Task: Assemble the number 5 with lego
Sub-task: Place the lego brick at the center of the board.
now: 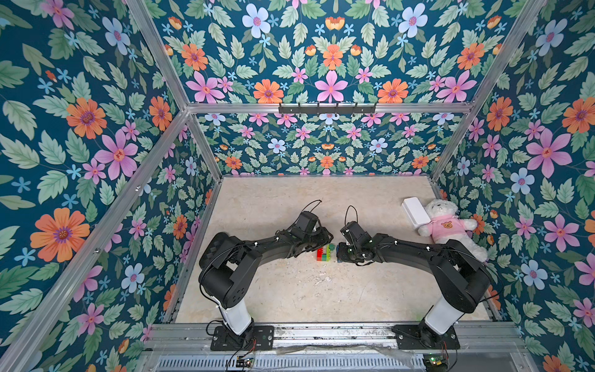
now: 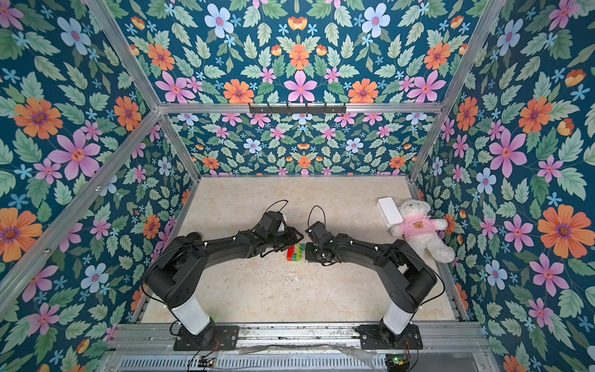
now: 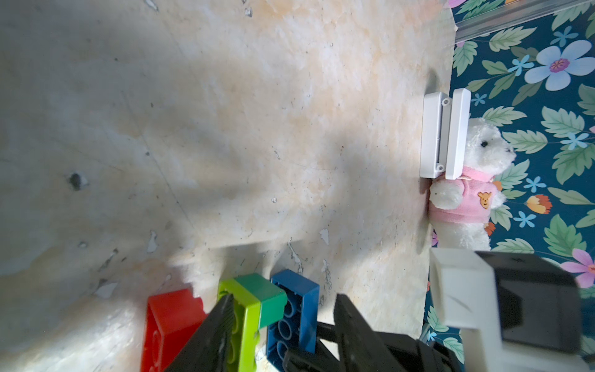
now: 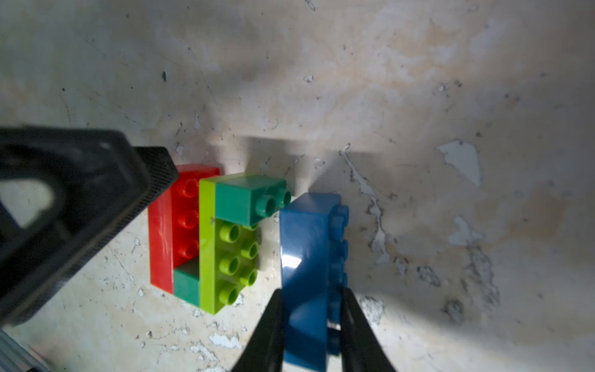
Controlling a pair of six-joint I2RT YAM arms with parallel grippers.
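Just beside the lego stack (image 4: 225,232), the right gripper (image 4: 311,294) pinches the blue brick (image 4: 302,232); the left gripper (image 3: 285,299) stands spread.

Even overhead light made both top views bright and sharp, though the walls (image 1: 80,135) bowed at the edges. In the right wrist view glare streaked the blue brick (image 4: 299,257), the right hand (image 4: 311,294) looked blurred, and soft shadows crossed the bench (image 4: 418,80).
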